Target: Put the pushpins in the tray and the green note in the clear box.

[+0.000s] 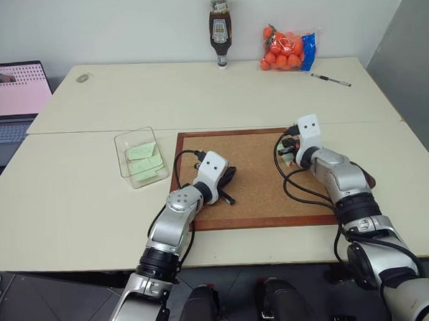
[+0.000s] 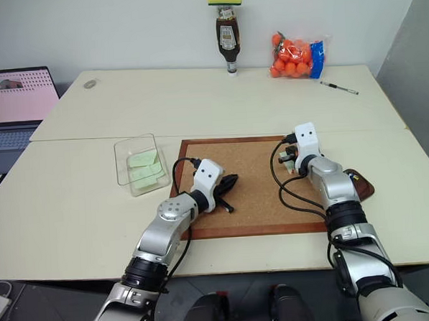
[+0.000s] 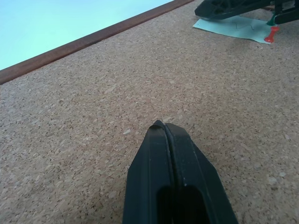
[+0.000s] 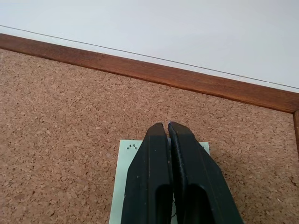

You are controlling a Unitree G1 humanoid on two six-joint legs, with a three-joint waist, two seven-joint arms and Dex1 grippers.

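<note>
The green note (image 4: 122, 186) lies flat on the corkboard (image 1: 251, 166) near its far right corner. My right gripper (image 4: 167, 125) is shut just above the note, and nothing shows between its tips. In the left wrist view a red pushpin (image 3: 270, 35) stands in the note's edge, beneath the right gripper. My left gripper (image 3: 163, 125) is shut and empty, low over bare cork at the board's left middle. The clear box (image 1: 124, 147) stands left of the board and holds pale green slips (image 1: 144, 158). The dark tray (image 2: 361, 185) sits right of the board, partly hidden by my right arm.
An open laptop (image 1: 10, 99) stands at the far left. At the table's back are a brown sauce bottle (image 1: 220, 34), a bag of oranges (image 1: 284, 49) and a pen (image 1: 330, 79). The board's wooden frame rises slightly above the table.
</note>
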